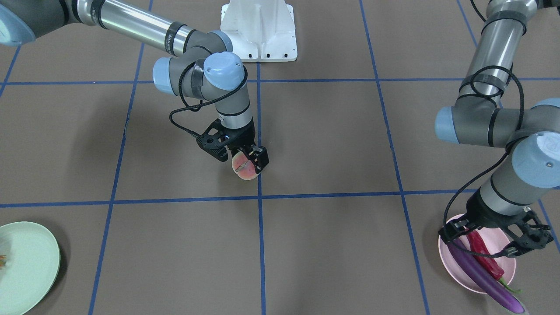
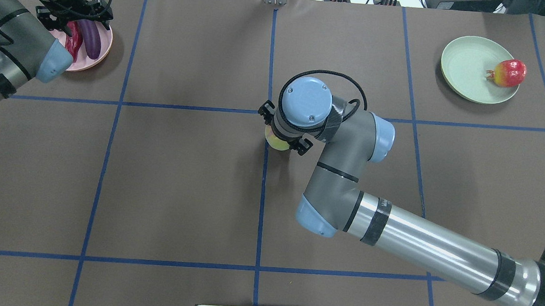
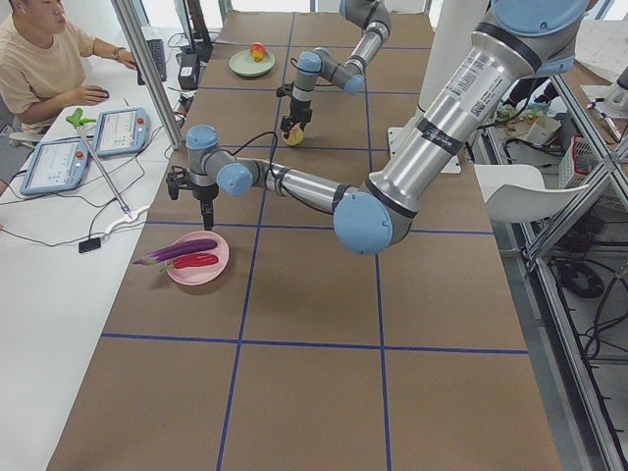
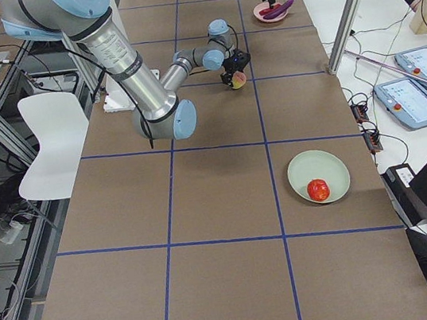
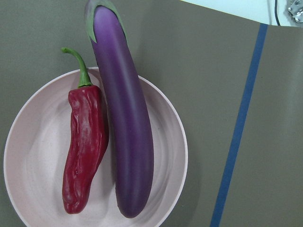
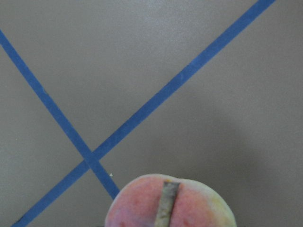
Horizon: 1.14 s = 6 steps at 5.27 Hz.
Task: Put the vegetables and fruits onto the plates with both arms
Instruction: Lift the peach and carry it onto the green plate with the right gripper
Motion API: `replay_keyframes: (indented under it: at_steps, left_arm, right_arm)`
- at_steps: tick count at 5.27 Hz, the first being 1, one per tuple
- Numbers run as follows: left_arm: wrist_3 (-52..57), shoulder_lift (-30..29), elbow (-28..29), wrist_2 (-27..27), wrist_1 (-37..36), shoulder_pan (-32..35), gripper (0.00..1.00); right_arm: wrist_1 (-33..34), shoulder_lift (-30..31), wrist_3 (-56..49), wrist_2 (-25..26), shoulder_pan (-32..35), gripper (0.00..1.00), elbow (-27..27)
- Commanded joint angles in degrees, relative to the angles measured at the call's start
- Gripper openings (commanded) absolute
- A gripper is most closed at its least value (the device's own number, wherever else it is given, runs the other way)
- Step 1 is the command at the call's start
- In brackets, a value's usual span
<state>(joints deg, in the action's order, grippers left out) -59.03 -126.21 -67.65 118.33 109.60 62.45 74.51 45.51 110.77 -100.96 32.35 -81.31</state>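
At the far left corner the left gripper [image 3: 206, 218] hangs over the pink plate [image 2: 102, 53] with nothing in it; its jaws are fully open. The eggplant [image 2: 91, 38] and chili [image 2: 74, 41] lie side by side on that plate, and the eggplant's stem end overhangs the rim. Mid-table, the right gripper [image 1: 247, 164] is closed on the peach, beside a crossing of blue tape lines [image 2: 261, 218]. Bare table [image 2: 180, 190] lies between it and the green plate [image 2: 463, 56] at far right, where the pomegranate [image 2: 508, 73] sits by the rim.
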Motion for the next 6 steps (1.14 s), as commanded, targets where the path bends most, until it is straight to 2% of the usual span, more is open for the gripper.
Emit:
replay_keyframes:
  at_steps: [1, 3, 4, 5, 6]
  left_arm:
    - [-1.3, -0.1, -0.8, 0.3, 0.0, -0.3, 1.00]
    - [-5.3, -0.1, -4.7, 0.2, -0.1, -4.0, 1.00]
    - [-6.5, -0.2, -5.6, 0.1, -0.2, -5.0, 1.00]
    - [-6.5, -0.8, -5.6, 0.2, -0.3, -5.1, 1.00]
    - [-6.5, -1.0, -6.0, 0.2, -0.3, -5.1, 1.00]
  right_arm:
    - [0.4, 4.0, -10.1, -7.2, 9.9, 0.00, -3.4]
    - [0.1, 9.9, -31.2, -8.5, 21.6, 0.00, 1.1]
    - [-0.3, 11.6, -41.8, -8.7, 25.4, 0.00, 7.2]
    - [-4.0, 11.6, -48.5, -8.8, 28.3, 0.00, 14.7]
    - [-6.9, 11.6, -51.3, -9.9, 30.0, 0.00, 18.9]
